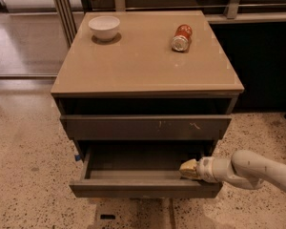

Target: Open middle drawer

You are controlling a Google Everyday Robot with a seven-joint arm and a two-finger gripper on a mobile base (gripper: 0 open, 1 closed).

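Observation:
The middle drawer is the dark grey-brown drawer pulled partly out of the cabinet, with a plain front and a bare matching tray inside. My gripper is at the right end of this drawer, just inside and against the back of its front panel. My white arm reaches in from the lower right. Above it is the shut drawer front with white scratch marks.
The tan cabinet top holds a white bowl at the back left and a red can lying on its side at the back right. Speckled floor surrounds the cabinet. A dark wall and metal rails stand behind.

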